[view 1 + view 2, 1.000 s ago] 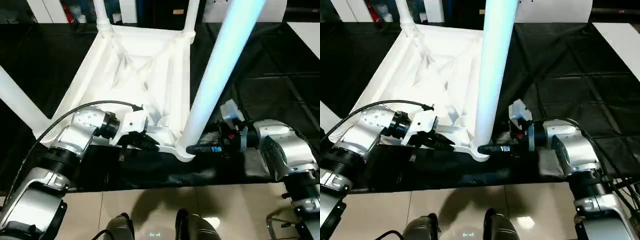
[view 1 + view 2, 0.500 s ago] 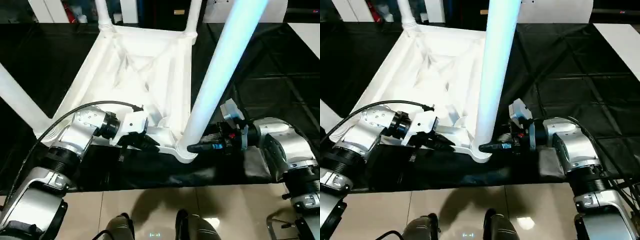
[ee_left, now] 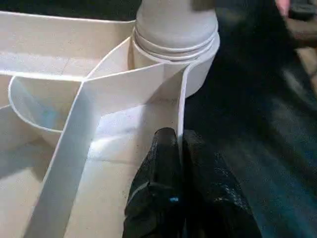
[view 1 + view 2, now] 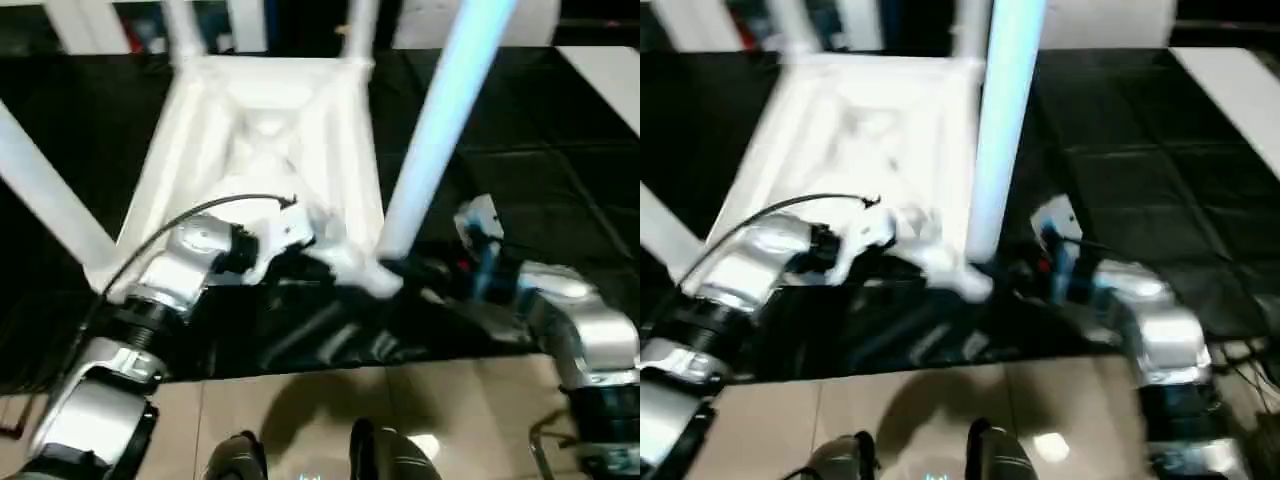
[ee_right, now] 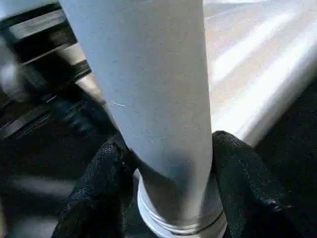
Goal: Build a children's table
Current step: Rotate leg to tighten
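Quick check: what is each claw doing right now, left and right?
Left claw: shut on the table top's side wall, beside the corner socket.
Right claw: closed around the base of the near-right leg.

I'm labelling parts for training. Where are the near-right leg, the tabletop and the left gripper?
leg [image 5: 148, 99]: right wrist view, on its shaft between the right gripper's fingers.
tabletop [image 4: 265, 130]: left eye view, on its ribbed underside.
left gripper [image 3: 181, 148]: left wrist view, at the fingertips, on the tabletop's rim.

Head views heavily motion-blurred, overhead glare on tan floor [image 4: 420, 445]; wrist views sharper, dim, soft shadows.
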